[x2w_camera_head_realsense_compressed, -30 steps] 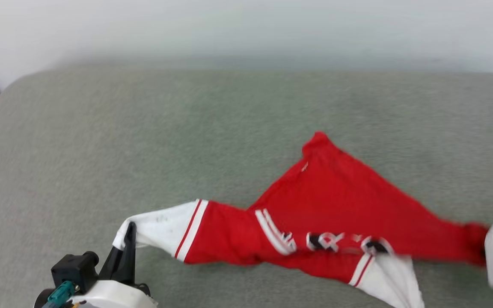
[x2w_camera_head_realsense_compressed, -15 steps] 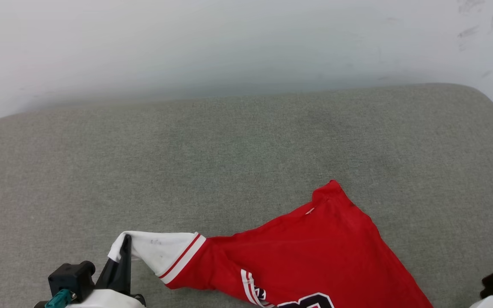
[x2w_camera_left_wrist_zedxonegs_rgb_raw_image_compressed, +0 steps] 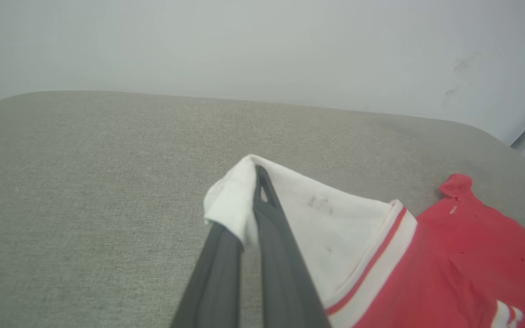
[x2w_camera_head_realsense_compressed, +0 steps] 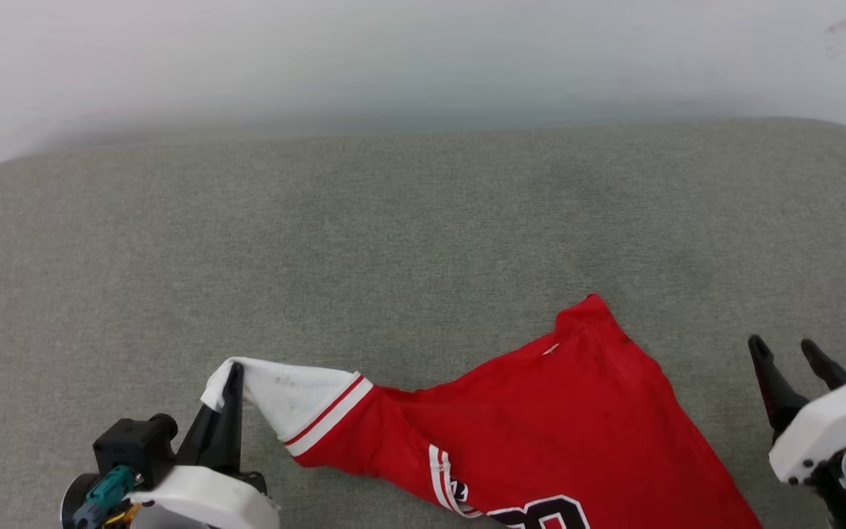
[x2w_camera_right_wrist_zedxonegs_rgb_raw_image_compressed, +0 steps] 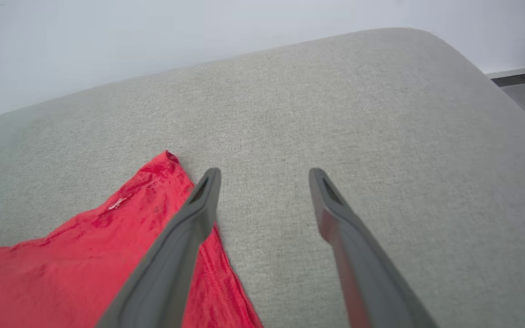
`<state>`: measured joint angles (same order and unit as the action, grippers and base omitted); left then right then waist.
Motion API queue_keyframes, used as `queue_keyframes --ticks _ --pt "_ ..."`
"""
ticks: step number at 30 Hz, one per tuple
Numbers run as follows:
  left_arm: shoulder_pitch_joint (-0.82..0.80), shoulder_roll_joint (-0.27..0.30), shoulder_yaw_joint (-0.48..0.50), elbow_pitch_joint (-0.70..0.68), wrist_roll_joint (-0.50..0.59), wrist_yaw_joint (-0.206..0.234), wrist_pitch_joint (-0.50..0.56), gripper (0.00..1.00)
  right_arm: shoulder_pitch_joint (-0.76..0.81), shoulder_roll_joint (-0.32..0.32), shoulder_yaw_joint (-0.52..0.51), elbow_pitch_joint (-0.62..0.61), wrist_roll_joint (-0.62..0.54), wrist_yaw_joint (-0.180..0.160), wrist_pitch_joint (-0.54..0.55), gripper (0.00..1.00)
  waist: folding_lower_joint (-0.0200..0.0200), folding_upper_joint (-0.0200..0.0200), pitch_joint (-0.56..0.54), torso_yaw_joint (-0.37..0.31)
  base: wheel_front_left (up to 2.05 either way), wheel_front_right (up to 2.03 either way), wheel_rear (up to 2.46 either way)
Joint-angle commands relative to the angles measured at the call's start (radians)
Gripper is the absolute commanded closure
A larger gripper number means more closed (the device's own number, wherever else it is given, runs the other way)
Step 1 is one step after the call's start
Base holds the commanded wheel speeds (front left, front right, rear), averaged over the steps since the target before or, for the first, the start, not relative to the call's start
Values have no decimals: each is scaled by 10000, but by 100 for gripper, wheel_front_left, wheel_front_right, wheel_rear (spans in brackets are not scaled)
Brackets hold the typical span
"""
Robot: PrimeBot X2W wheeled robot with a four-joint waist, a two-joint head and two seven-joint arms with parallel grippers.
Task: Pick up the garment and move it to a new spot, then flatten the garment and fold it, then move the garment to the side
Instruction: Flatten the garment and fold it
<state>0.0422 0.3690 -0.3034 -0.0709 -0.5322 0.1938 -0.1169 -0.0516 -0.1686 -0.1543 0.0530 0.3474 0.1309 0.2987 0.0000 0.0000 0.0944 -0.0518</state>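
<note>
The garment (x2w_camera_head_realsense_compressed: pixel 562 411), a red T-shirt with white sleeves and striped trim, lies crumpled on the grey-green cushion at the lower middle of the head view. My left gripper (x2w_camera_head_realsense_compressed: pixel 230 376) is shut on the tip of its white sleeve (x2w_camera_left_wrist_zedxonegs_rgb_raw_image_compressed: pixel 326 228), lifting that corner a little; in the left wrist view the cloth wraps over the two closed fingers (x2w_camera_left_wrist_zedxonegs_rgb_raw_image_compressed: pixel 262 214). My right gripper (x2w_camera_head_realsense_compressed: pixel 784 351) stands open to the right of the shirt with nothing between its fingers (x2w_camera_right_wrist_zedxonegs_rgb_raw_image_compressed: pixel 198 205). The red cloth (x2w_camera_right_wrist_zedxonegs_rgb_raw_image_compressed: pixel 84 246) lies left of them. The garment's lower part is cut off by the head view's bottom edge.
The cushion (x2w_camera_head_realsense_compressed: pixel 393 242) is a wide padded surface with rounded corners, backed by a pale wall (x2w_camera_head_realsense_compressed: pixel 423 59). Its right edge (x2w_camera_right_wrist_zedxonegs_rgb_raw_image_compressed: pixel 495 91) drops off to a floor.
My right gripper has let go of the shirt's red end, opened, and now stands beside the cloth. The head camera has shifted. My left gripper still holds the white sleeve.
</note>
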Motion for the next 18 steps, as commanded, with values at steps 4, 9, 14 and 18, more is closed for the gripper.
queue_keyframes --ticks 4,9,14,18 --pt "-601 -72 -139 -146 127 -114 -21 100 -1263 -449 547 317 147 -3 1028 0 0 0 649 499 0 0 0" --pt "-1314 -249 -428 -107 296 -343 -104 100 -2568 -1257 1495 713 534 -3 3516 0 0 0 1301 1051 0 0 0" --pt "-1956 -526 -693 58 363 -533 -259 100 -3584 -1715 2137 928 826 -3 5686 0 0 0 1885 1545 0 0 0" --pt "-2249 -672 -833 246 364 -678 -417 100 -4100 -1833 2730 1323 933 -3 6159 0 0 0 2190 1796 0 0 0"
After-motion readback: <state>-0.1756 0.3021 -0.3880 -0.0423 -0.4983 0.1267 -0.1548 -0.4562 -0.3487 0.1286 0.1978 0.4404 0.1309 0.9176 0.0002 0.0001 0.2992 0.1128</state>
